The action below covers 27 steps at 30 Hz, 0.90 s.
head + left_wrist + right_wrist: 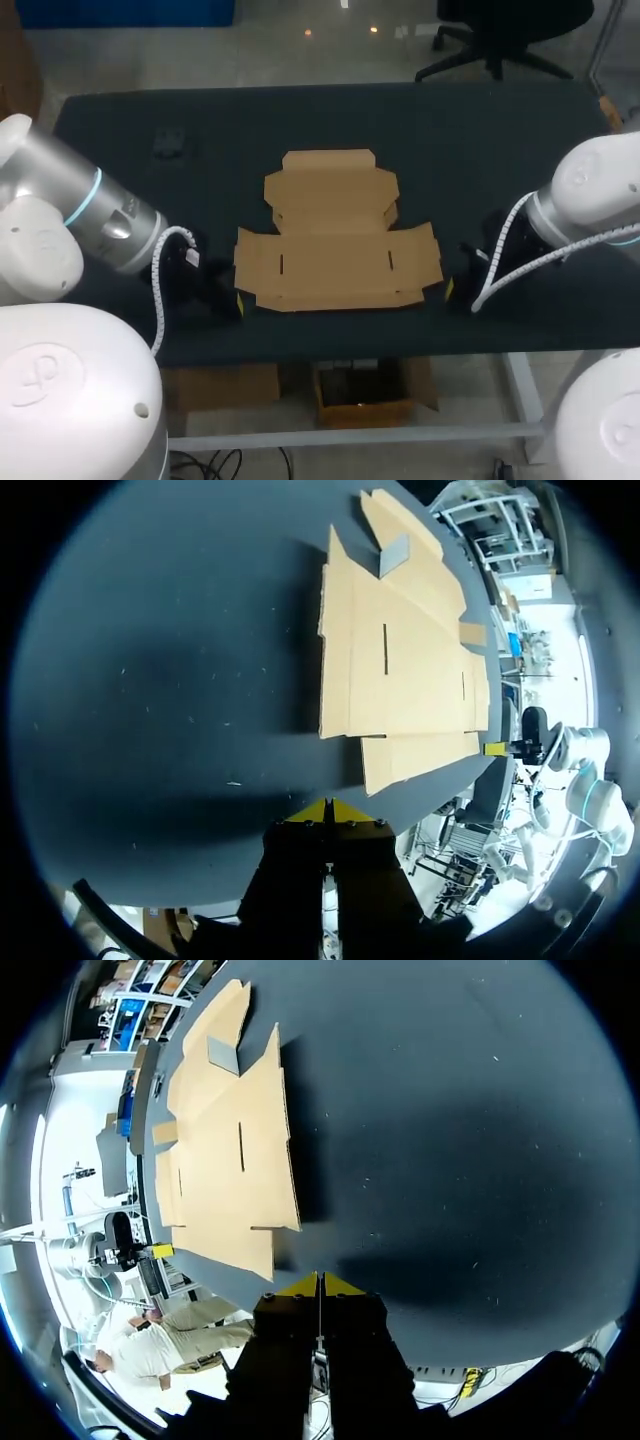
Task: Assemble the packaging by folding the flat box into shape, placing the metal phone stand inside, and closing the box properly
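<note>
**Head view: unfolded box lying between two empty pairs of fingers**

Head view is showing the flat box (335, 235) lying spread out on the dark desk (480, 130), with its flaps open and its lid panel pointing away from the robot. The left fingers (238, 298) are sitting low just beside the box's near left corner. The right fingers (449, 288) are sitting just beside its near right corner. Neither pair is touching the cardboard.

Left wrist view is showing the left fingers (327, 811) with their yellow tips pressing together and holding nothing. The flat box (400, 660) is lying ahead of them and off to one side.

Right wrist view is showing the same for the right fingers (319, 1284): tips meeting, nothing between them, and the flat box (230, 1160) lying ahead and to the side.

Well beyond the left fingers, far from the box, a small dark item (168, 143) is resting on the desk. It is too faint to identify.
</note>
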Each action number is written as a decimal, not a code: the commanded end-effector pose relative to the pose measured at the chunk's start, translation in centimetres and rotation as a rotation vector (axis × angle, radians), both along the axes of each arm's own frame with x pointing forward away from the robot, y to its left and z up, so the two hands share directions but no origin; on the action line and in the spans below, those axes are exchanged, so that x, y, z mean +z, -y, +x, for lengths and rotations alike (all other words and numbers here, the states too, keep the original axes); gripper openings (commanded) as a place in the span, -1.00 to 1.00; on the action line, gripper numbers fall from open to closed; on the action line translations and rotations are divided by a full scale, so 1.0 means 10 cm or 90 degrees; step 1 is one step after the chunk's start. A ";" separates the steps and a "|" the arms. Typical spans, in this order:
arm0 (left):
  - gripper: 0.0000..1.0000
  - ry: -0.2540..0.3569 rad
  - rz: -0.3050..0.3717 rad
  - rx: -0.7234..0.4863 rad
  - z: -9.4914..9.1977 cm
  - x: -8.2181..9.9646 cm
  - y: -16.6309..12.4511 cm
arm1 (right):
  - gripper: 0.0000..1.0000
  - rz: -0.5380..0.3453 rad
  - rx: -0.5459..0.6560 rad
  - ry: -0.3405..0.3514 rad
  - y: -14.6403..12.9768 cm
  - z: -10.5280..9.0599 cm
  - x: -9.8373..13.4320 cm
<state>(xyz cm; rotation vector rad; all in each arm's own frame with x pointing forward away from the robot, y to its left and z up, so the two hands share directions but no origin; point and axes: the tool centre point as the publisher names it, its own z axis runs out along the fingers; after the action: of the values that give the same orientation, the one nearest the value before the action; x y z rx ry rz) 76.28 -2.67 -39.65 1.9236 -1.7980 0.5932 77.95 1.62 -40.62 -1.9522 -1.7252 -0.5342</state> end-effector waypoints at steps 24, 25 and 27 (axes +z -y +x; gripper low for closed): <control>-1.00 -0.019 -0.036 -0.024 0.19 -0.25 0.11 | -1.00 0.034 0.026 0.002 -0.20 0.12 -0.16; -1.00 -0.019 -0.037 -0.024 0.20 -0.25 0.11 | -1.00 0.034 0.027 0.002 -0.21 0.13 -0.17; -1.00 -0.019 -0.039 -0.024 0.20 -0.26 0.10 | -1.00 0.035 0.031 0.001 -0.24 0.15 -0.18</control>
<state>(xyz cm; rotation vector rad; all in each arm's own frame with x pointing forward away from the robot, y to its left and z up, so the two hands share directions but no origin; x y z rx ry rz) 78.06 -3.73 -41.73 1.8494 -1.7739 0.5978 78.86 3.90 -42.02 -1.8838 -1.7405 -0.5665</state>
